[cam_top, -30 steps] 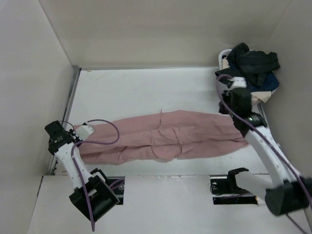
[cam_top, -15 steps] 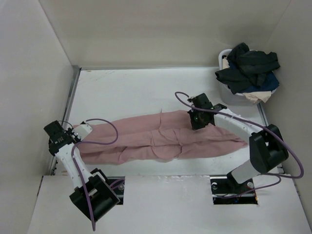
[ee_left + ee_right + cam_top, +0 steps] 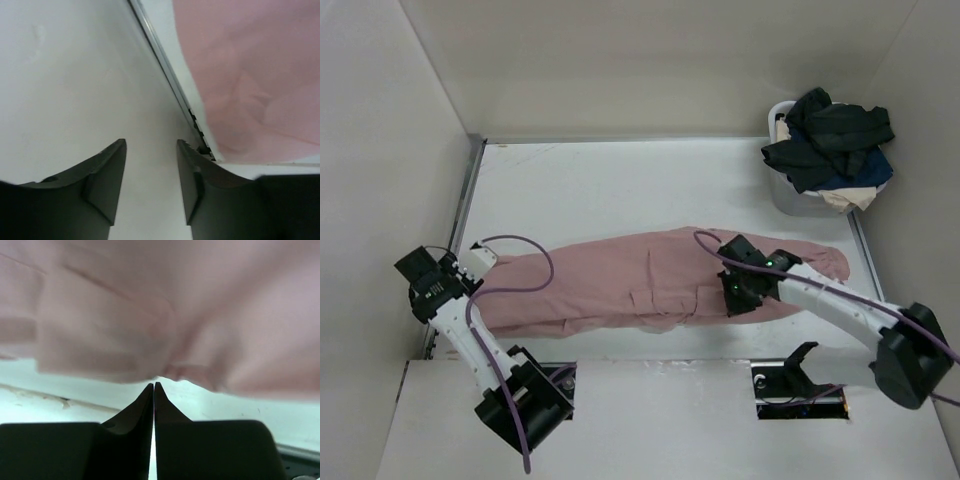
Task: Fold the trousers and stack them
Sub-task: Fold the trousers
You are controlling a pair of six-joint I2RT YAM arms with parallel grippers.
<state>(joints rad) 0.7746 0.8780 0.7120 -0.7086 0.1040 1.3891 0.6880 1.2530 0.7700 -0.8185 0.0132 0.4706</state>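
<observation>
Trousers (image 3: 660, 285) of dusty pink lay stretched lengthwise across the desk (image 3: 620, 180) near its front edge, reaching from the left edge almost to the right one. At the left edge the left end effector (image 3: 150, 146) had its fingers spread with nothing between them, the cloth's end just beside it. The right end effector (image 3: 154, 386) was at the garment's near hem, right of the middle, its fingers pressed together. A white bin (image 3: 785, 195) heaped with dark garments (image 3: 830, 135) sat in the far right corner.
</observation>
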